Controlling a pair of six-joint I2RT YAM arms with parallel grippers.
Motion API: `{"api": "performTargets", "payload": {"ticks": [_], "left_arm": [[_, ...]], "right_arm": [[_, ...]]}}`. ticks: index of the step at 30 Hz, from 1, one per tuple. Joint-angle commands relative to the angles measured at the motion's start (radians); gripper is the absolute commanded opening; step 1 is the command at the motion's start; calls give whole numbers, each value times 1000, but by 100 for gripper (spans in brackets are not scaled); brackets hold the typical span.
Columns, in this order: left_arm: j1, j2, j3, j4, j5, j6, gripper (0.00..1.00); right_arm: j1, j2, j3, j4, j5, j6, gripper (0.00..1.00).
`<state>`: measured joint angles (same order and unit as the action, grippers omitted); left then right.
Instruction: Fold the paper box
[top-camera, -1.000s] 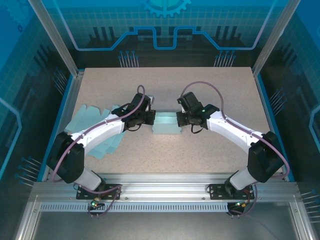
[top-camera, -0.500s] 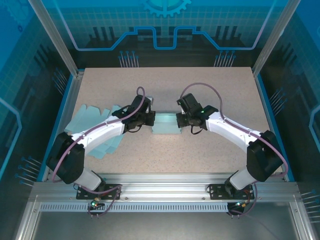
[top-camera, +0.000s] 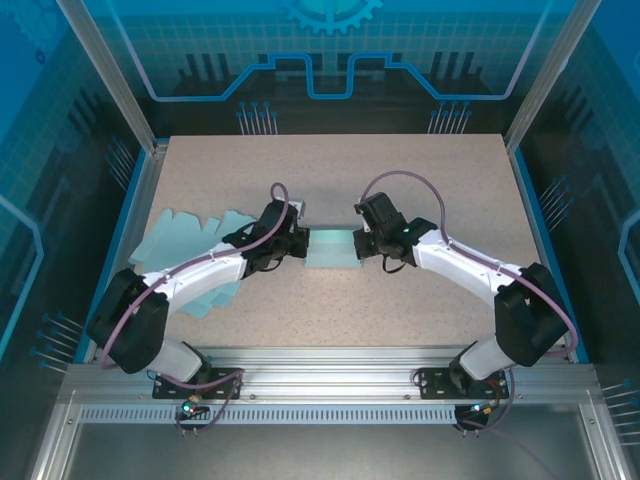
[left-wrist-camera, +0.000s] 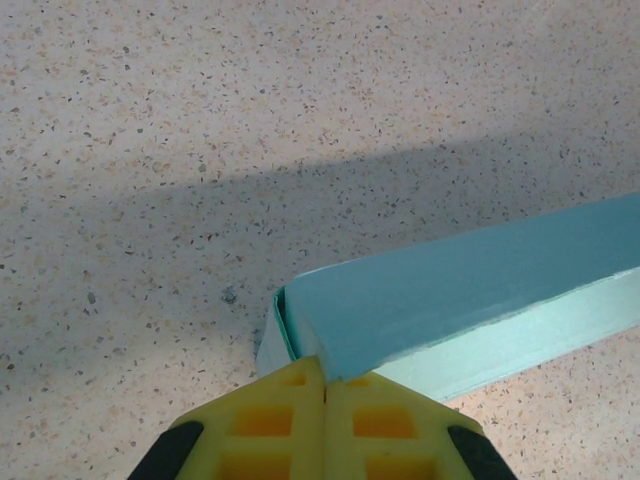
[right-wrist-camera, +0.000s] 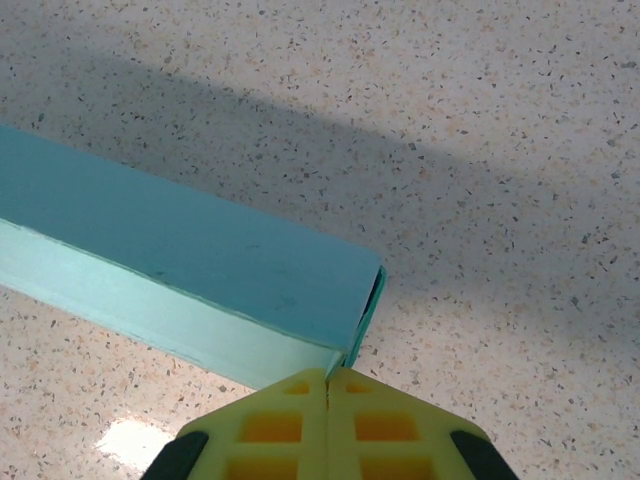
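Starting at the 9 o'clock side of the worktop (top-camera: 420, 180): a fan of spare flat blanks (top-camera: 185, 240) lies under the left forearm. I'd guess any big swing of that arm could drag them around.

The left hand (top-camera: 298, 243) has its yellow fingers (left-wrist-camera: 290, 400) pressed flat together with the thin card between them, the tip right against the box's 9 o'clock end. In the left wrist view that end shows a thin seam where a flap tucks in. A hard shove there could crumple the flap instead of seating it.

The paper box (top-camera: 331, 248) sits near the middle of the worktop, lying flat between the two hands, and looks mostly formed already.

The right hand (top-camera: 362, 243) mirrors the left at the 3 o'clock end — fingers (right-wrist-camera: 290, 420) closed tight, gripping the thin card edge, tip at the box's corner, where a dark gap shows.

Main worry: thin card pinched lengthwise between two blunt tips. If one side pushes harder, the box probably skids on the smooth worktop or bows upward — and a flap pops back out.
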<state>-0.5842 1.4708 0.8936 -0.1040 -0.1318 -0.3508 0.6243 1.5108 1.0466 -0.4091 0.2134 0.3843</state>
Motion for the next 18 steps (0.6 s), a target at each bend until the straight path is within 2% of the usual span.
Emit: {"api": "performTargets", "payload": {"ticks": [1, 6, 8, 13, 18], "left_arm": [[-28, -27, -67, 25, 125, -30, 14], [-27, -121, -104, 63, 121, -28, 53], [-28, -153, -110, 63, 115, -39, 63], [-28, -217, -112, 71, 81, -65, 79], [-22, -228, -82, 17, -56, -131, 84]], "right_arm": [[50, 29, -45, -9, -52, -15, 0], [64, 37, -41, 0, -27, -24, 0], [69, 41, -40, 6, -23, -27, 0], [73, 51, -37, 8, -22, -28, 0], [78, 52, -32, 6, -17, -31, 0]]}}
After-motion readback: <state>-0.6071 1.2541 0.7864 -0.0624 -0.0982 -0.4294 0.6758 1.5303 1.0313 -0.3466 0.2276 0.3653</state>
